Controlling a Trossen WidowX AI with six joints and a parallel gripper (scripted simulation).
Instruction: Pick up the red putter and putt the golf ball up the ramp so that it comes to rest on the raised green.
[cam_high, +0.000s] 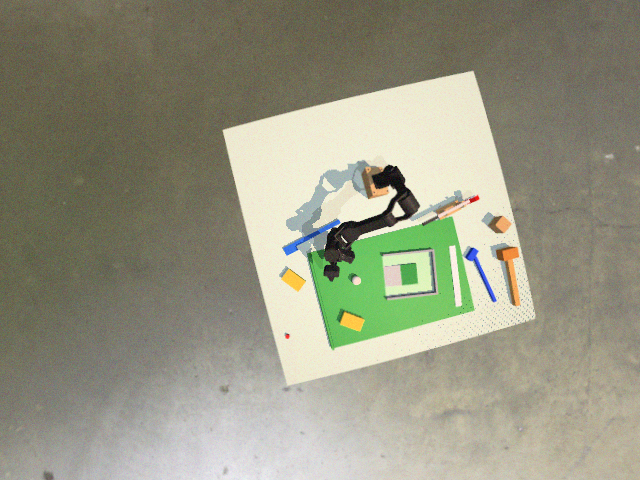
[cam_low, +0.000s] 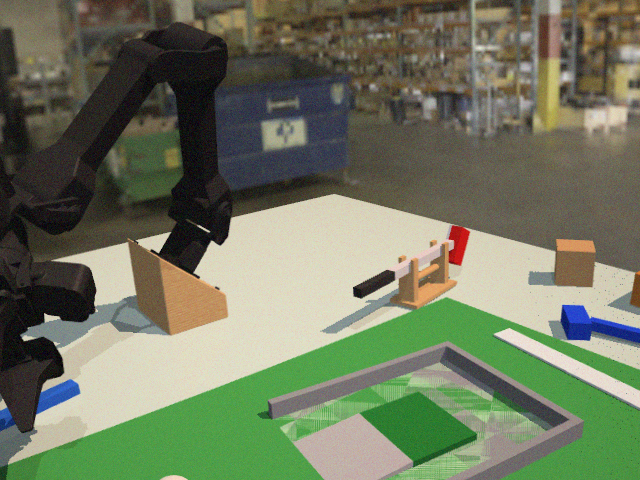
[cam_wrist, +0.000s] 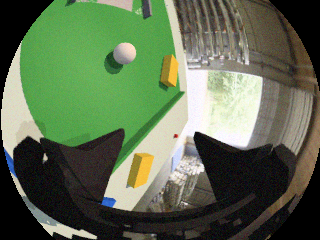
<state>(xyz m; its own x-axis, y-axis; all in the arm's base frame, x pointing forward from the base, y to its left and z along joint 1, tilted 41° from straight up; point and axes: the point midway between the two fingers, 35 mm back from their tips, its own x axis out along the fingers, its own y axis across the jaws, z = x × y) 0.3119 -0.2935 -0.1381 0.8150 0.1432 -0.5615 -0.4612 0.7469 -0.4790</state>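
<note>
The red putter (cam_high: 454, 208) (cam_low: 409, 266) lies across a small wooden stand (cam_low: 424, 283) on the table beyond the green mat's far edge, its red head (cam_low: 458, 244) pointing away and its black grip end sticking out. The white golf ball (cam_high: 356, 279) (cam_wrist: 124, 52) sits on the green mat (cam_high: 392, 315) (cam_low: 206, 413) (cam_wrist: 67, 74). The raised green (cam_high: 409, 272) (cam_low: 418, 426) and its grey ramp (cam_high: 393, 275) (cam_low: 351, 449) lie inside a grey wall (cam_low: 361, 379). My gripper (cam_high: 330, 272) (cam_low: 23, 400) (cam_wrist: 160, 134) is open and empty, hanging over the mat's corner near the ball, far from the putter.
Yellow blocks (cam_high: 293, 279) (cam_high: 351, 320) (cam_wrist: 140, 170) (cam_wrist: 170, 71) lie near the ball. A blue bar (cam_high: 310, 236) (cam_low: 51, 395) lies by the gripper. A white strip (cam_high: 454, 275), blue putter (cam_high: 480, 273) (cam_low: 594, 324), orange mallet (cam_high: 511, 273) and orange cube (cam_high: 499, 223) (cam_low: 573, 261) lie on the far side.
</note>
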